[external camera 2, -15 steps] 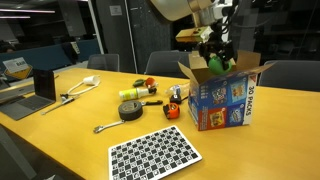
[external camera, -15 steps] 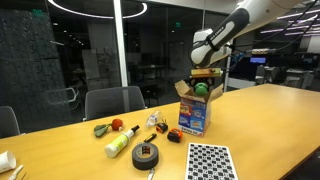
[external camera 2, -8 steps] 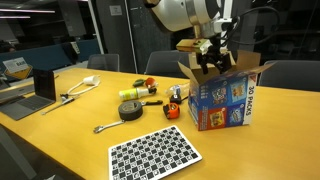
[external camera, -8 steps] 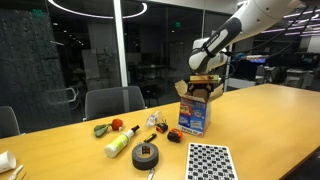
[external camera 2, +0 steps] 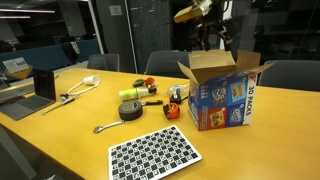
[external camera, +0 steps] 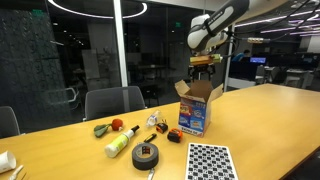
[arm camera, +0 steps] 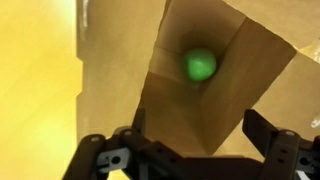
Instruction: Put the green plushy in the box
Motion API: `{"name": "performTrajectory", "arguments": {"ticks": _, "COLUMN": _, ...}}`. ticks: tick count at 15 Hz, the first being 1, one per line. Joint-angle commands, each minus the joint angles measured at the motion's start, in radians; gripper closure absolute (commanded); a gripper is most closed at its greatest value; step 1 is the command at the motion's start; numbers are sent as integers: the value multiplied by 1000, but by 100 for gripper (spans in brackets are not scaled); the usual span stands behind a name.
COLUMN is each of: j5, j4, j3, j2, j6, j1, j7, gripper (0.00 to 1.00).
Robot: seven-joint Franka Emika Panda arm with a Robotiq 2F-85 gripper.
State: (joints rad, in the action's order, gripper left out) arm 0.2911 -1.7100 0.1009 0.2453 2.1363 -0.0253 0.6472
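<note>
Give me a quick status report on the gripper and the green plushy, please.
Gripper hovering above the box, jaws open and empty. Green plushy lying inside the box. Nothing in the way.

Bright green plushy (arm camera: 201, 65), brown-lined blue box (external camera 2: 224, 103)

Wrist view looks down into box (arm camera: 190, 125); exterior views share table (external camera 2: 60, 125)

The box (external camera 2: 222, 100) walls hide the green plushy (arm camera: 201, 65) in both exterior views; the wrist view renders it blurred, and the bottom edge crops my gripper (arm camera: 195, 150)
</note>
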Motion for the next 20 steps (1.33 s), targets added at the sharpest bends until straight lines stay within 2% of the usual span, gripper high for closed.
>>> {"name": "performTrajectory", "arguments": {"ticks": 1, "j5": 28, "j4": 18, "j3": -23, "j2": -145, "j6": -162, "j1": -39, "j7": -16, "gripper": 0}}
{"name": "performTrajectory", "arguments": {"ticks": 4, "j5": -87, "j4": -46, "j3": -86, "j2": -278, "j6": -237, "j1": -49, "j7": -67, "gripper": 0}}
{"name": "performTrajectory", "arguments": {"ticks": 8, "j5": -291, "j4": -199, "j3": -155, "j2": -446, "j6": -215, "j1": -69, "j7": -176, "gripper": 0}}
{"name": "performTrajectory", "arguments": {"ticks": 11, "j5": -401, "j4": -335, "j3": -173, "j2": -550, "j6": -198, "j1": -83, "j7": -325, "gripper": 0}}
{"name": "performTrajectory", "arguments": {"ticks": 14, "j5": -507, "j4": -466, "j3": -161, "j2": -621, "j6": -232, "j1": -95, "j7": -486, "gripper": 0}}
{"name": "performTrajectory", "arguments": {"ticks": 16, "j5": -534, "j4": -540, "j3": -158, "j2": -653, "j6": -261, "j1": -90, "j7": -538, "gripper": 0}}
{"name": "performTrajectory", "arguments": {"ticks": 20, "j5": -498, "j4": -616, "j3": -150, "j2": -698, "j6": -331, "j1": -66, "j7": -568, "gripper": 0}}
